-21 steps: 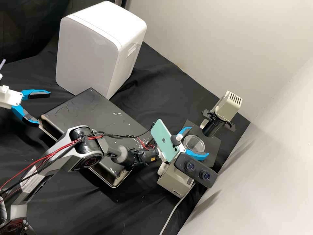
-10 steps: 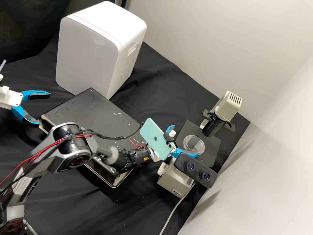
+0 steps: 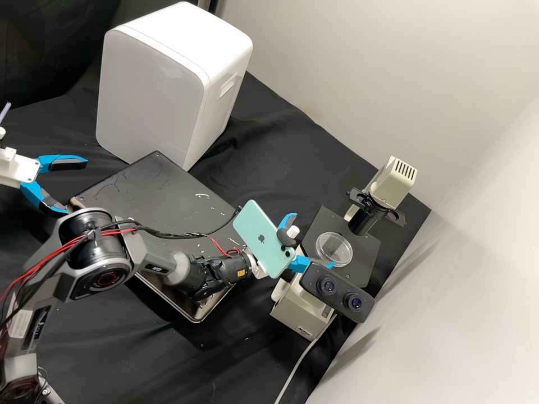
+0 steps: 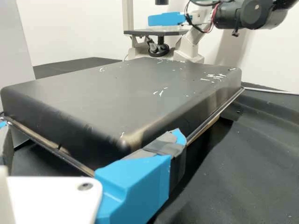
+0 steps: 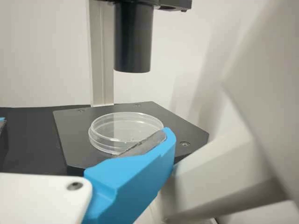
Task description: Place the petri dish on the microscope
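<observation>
On the microscope stage [image 3: 368,255], the petri dish [image 3: 334,247] is sitting flat at 3 o'clock from our right end effector [image 3: 310,241], which we're holding fingers-apart just beside it.

At 9 o'clock edge: left gripper [image 3: 73,186], fingers spread apart. Just right of centre: right gripper [image 3: 310,241], fingers parted, pointing toward 3 o'clock, on right arm [image 3: 185,270] extended from 8 o'clock.
</observation>
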You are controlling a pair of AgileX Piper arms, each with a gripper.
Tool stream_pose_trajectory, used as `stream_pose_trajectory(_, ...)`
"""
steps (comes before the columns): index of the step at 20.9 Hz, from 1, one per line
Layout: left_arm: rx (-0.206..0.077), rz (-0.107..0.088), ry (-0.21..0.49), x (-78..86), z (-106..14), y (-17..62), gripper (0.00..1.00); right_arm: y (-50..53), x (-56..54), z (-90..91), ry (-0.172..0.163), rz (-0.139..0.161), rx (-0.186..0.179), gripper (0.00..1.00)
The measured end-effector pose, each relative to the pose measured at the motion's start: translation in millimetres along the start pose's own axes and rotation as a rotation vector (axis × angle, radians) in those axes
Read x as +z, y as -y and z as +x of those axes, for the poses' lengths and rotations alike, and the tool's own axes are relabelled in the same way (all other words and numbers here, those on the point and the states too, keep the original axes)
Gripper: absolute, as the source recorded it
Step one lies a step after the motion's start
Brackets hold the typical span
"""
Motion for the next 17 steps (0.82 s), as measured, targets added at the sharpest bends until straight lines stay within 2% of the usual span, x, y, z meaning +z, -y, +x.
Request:
stream_pose_trajectory(5, 0.0, 0.0, 0.0, 0.0, 0.0, 0.0, 1.0, -6.9, -4.6, -12.6, -0.011, -0.006, 0.009, 1.0)
stream_pose_trajectory(7, 0.0, 0.0, 0.0, 0.0, 0.0, 0.0, 1.0, -11.3, -5.7, -16.7, -0.02, 0.009, 0.018, 1.0)
stream_pose_trajectory(10, 0.0, 0.0, 0.0, 0.0, 0.0, 0.0, 1.0, -13.8, -9.2, -19.5, -0.053, 0.061, 0.036, 1.0)
stream_pose_trajectory(12, -0.002, -0.001, 0.0, -0.1, 0.1, 0.4, 1.0, -13.0, -10.0, -19.5, -0.057, 0.111, 0.03, 1.0)
stream_pose_trajectory(15, -0.012, -0.005, -0.002, -0.8, 0.8, 2.6, 1.0, -7.4, -13.2, -17.7, -0.081, 0.186, -0.003, 1.0)
stream_pose_trajectory(17, -0.013, -0.006, -0.002, -0.9, 0.9, 2.8, 1.0, -0.7, -16.1, -15.2, -0.099, 0.217, -0.037, 1.0)
